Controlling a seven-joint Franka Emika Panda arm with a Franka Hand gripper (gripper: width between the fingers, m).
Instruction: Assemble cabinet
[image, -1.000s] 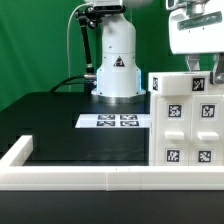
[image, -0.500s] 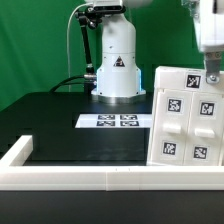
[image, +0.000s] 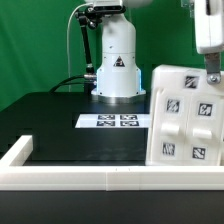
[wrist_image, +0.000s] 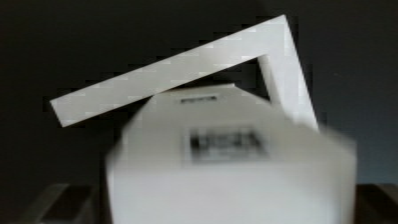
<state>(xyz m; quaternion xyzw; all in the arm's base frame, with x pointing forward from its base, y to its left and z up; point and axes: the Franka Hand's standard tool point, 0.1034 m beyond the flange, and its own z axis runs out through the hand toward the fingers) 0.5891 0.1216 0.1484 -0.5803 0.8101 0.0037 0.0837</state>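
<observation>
The cabinet (image: 187, 116) stands at the exterior view's right on the near part of the black worktop (image: 60, 125), tilted — its tagged white face leans toward the right. The end effector (image: 211, 72) comes down at its top right corner; its fingers are spread, but whether they are pinching the cabinet cannot be told. The marker board (image: 114, 121) lies flat left of the cabinet, before the robot base (image: 115, 60). The wrist view shows a blurred tagged white part (wrist_image: 222, 165).

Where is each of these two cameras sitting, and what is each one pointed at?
Exterior view: off the arm, low beyond the long white table rim, facing the robot's white base across the black table; the end effector shows at the top, touching the tilted white boxy plastic cabinet body.
Wrist view: on the wrist, close on the blurred, tilted cabinet body; the end effector's two fingers show at the bottom corners.
Shared: the cabinet body and the end effector.
</observation>
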